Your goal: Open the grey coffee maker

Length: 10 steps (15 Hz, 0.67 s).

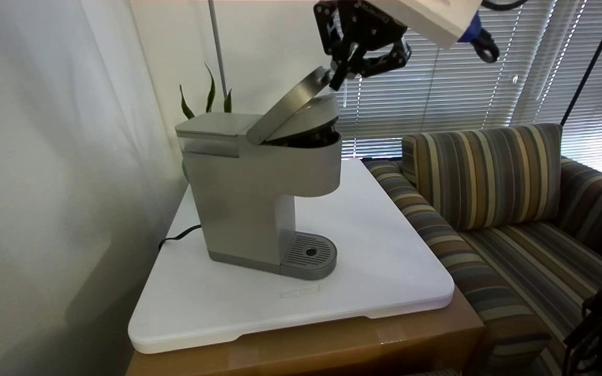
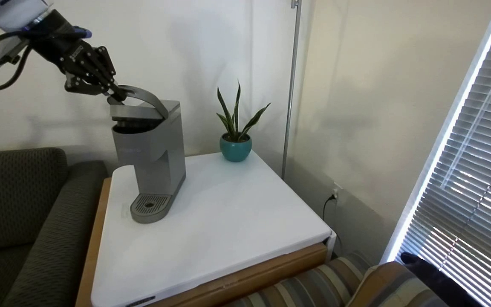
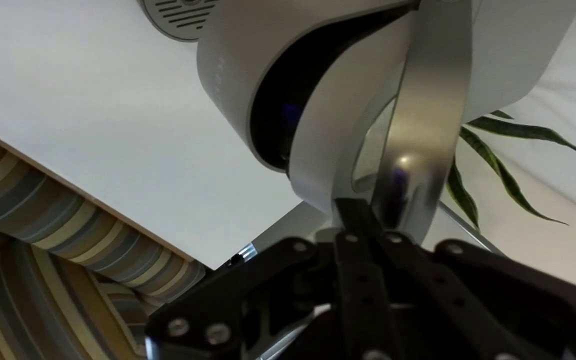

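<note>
The grey coffee maker point(image 1: 238, 203) stands upright on a white table; it also shows in an exterior view point(image 2: 154, 147) and the wrist view point(image 3: 233, 75). Its top lid point(image 1: 309, 117) is tilted partly up, with a dark gap above the brew chamber point(image 3: 283, 100). A curved silver handle point(image 1: 290, 104) is raised above the lid, and it shows close in the wrist view point(image 3: 430, 95). My gripper point(image 1: 338, 78) is at the handle's front end. Its fingertips point(image 3: 358, 215) are together, between handle and lid, with nothing seen between them. Whether they touch the handle is unclear.
The white tabletop point(image 1: 384, 261) rests on a brown box-like base. A striped armchair point(image 1: 484, 183) stands beside it. A plant in a teal pot point(image 2: 235, 147) and a metal pole point(image 2: 292, 85) are behind. The black cord point(image 1: 181, 235) runs off the table's edge by the wall.
</note>
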Each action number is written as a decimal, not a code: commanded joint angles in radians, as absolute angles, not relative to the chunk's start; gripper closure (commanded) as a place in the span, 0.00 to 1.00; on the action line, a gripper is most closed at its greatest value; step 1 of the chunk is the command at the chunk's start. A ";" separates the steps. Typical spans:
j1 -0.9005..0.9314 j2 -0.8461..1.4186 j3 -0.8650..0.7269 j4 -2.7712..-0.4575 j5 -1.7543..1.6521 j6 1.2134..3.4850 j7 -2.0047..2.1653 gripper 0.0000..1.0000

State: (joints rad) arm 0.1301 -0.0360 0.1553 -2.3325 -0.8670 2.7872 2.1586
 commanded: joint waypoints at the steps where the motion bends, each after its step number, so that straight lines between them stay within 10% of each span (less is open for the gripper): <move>1: 0.110 0.001 0.134 -2.310 -0.935 2.919 2.215 1.00; 10: 0.106 -0.021 0.101 -2.285 -1.046 2.987 2.303 1.00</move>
